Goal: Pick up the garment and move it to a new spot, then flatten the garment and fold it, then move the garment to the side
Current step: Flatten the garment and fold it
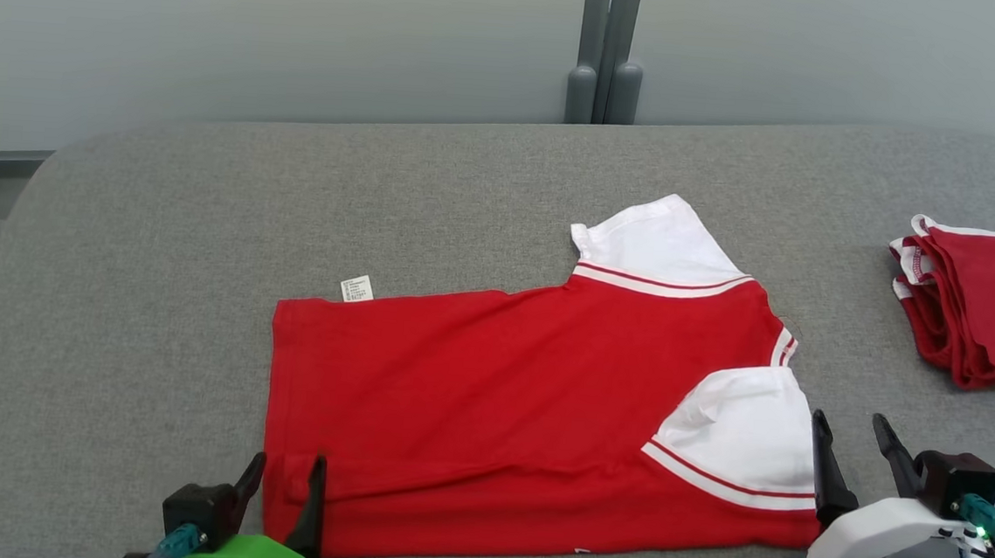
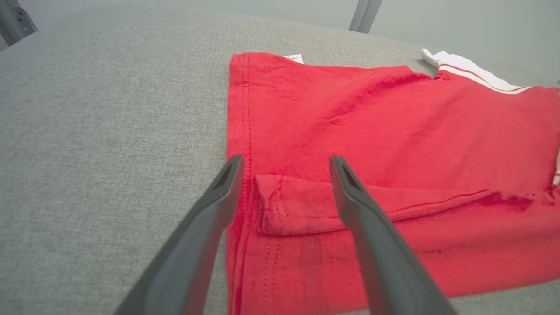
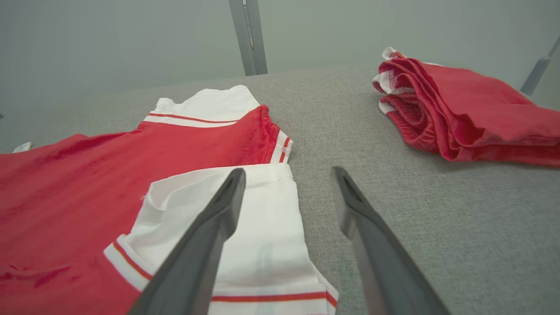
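The garment (image 1: 499, 384) is a red T-shirt with white sleeves, lying flat on the grey table (image 1: 159, 229) with its near long edge folded over. My left gripper (image 1: 287, 470) stands open over the shirt's near left hem corner (image 2: 288, 205), holding nothing; its fingers (image 2: 218, 192) straddle the small folded flap. At the shirt's near right end my right gripper (image 1: 850, 431) is open too, beside the folded white sleeve (image 3: 258, 236), one finger (image 3: 223, 201) over the sleeve and the other over bare cloth-covered table.
A pile of folded red garments (image 1: 982, 304) lies at the table's right edge, also seen as folded red garments (image 3: 463, 109) in the right wrist view. A grey post (image 1: 605, 50) stands behind the table. A white label (image 1: 357, 288) pokes out at the shirt's far edge.
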Controlling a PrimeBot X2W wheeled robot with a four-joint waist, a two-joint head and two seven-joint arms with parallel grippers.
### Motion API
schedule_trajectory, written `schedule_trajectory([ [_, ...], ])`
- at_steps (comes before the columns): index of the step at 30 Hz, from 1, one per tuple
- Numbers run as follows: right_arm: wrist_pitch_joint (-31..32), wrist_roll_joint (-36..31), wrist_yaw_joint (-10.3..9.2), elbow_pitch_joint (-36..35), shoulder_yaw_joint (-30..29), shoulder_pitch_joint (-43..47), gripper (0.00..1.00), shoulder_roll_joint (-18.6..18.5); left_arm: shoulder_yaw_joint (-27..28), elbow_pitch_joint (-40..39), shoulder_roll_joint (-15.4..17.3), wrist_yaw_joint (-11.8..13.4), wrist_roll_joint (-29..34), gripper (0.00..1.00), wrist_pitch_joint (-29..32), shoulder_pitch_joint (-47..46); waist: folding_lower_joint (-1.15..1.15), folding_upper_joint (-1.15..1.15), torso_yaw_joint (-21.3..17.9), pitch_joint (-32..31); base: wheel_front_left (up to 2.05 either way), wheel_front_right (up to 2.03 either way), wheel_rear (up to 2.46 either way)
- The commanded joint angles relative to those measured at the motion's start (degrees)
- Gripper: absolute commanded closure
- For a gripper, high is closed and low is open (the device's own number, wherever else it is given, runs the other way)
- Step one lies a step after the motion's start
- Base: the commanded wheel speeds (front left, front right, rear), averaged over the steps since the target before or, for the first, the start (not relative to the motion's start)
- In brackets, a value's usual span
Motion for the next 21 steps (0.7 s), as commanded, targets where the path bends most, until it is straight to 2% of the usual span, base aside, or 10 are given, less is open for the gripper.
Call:
schedule_trajectory([
  [1,0.0,0.0,-0.05,-0.4,0.5,-1.0,0.0,-0.2,0.2,-0.6,0.2,-0.2,0.7,0.0,0.0,-1.3,0.0,0.0,-0.1,0.3,0.0,0.0,0.0],
  [10,0.0,-1.4,-0.05,0.0,3.1,-9.5,0.0,0.1,1.4,2.1,1.3,-0.4,3.5,0.0,0.0,-13.8,0.0,0.0,-1.1,7.3,0.0,0.0,0.0],
  [21,0.0,-1.1,-0.05,-1.0,5.7,-16.7,0.0,2.4,1.2,14.6,4.2,-0.4,0.5,0.0,0.0,-27.4,0.0,0.0,-3.4,15.2,0.0,0.0,0.0],
])
